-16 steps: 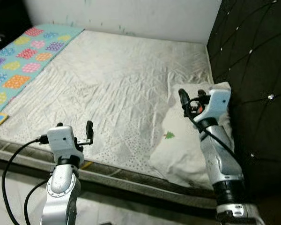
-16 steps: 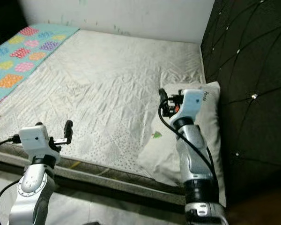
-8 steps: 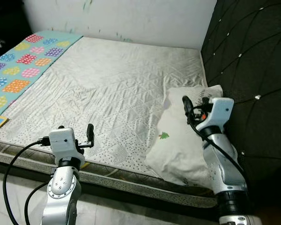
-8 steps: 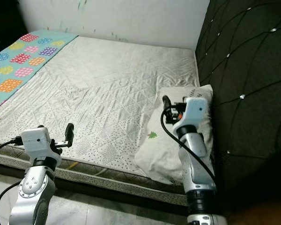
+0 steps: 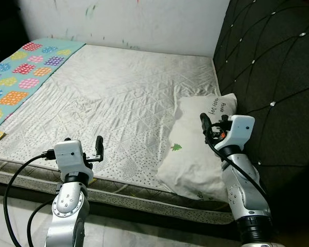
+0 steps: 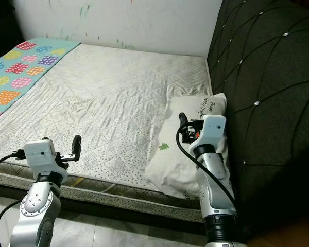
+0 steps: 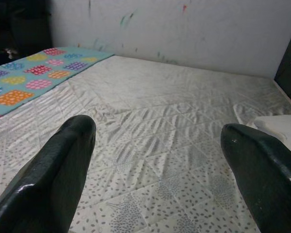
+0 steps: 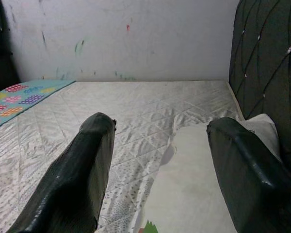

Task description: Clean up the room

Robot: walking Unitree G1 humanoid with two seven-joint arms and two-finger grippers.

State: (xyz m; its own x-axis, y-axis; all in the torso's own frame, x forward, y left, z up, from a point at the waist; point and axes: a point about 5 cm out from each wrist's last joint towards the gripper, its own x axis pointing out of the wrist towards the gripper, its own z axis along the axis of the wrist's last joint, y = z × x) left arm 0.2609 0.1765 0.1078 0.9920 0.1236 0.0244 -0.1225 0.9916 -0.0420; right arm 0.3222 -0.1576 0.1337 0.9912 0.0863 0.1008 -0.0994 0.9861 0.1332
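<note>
A white pillow (image 5: 198, 154) with a small green tree print lay at the lower right of the frame, on the white quilted mattress (image 5: 113, 103) and against the dark tufted headboard (image 5: 268, 67). The right gripper (image 5: 208, 123) hovered just above the pillow with its fingers wide apart and nothing between them. The left gripper (image 5: 98, 146) stood at the lower left over the front edge of the mattress, also wide open and empty, and a colourful patterned blanket (image 5: 18, 74) lay at the upper left.
</note>
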